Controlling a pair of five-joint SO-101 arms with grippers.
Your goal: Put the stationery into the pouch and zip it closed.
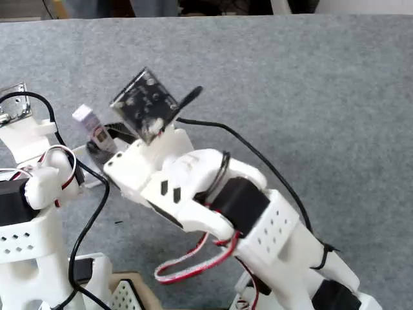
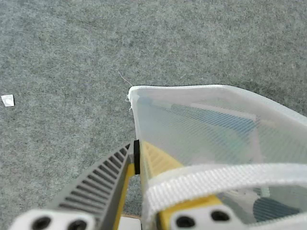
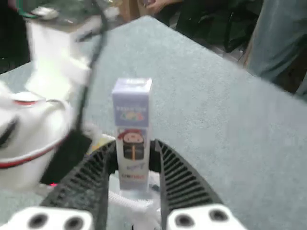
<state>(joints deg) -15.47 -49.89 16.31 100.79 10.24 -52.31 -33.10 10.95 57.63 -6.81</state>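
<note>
A small white and lavender stationery box (image 3: pixel 132 115) stands upright between the black ribbed fingers (image 3: pixel 180 182) of my right gripper (image 3: pixel 135 151), which is shut on it. From above, the box (image 1: pixel 90 124) sticks up near the left arm (image 1: pixel 32 187), with the right arm (image 1: pixel 213 194) stretched across to it. My left gripper (image 2: pixel 135 155) is shut on the corner edge of the white mesh pouch (image 2: pixel 201 129), with one grey finger (image 2: pixel 103 175) outside. Blue items show dimly through the mesh. In the high view the arms hide the pouch.
Grey felt covers the table (image 1: pixel 290 84), with wide free room to the right and at the back. A tiny white scrap (image 2: pixel 7 99) lies on the felt. A black cable (image 1: pixel 251 152) loops over the right arm. A tan box corner (image 1: pixel 132 287) sits at the front edge.
</note>
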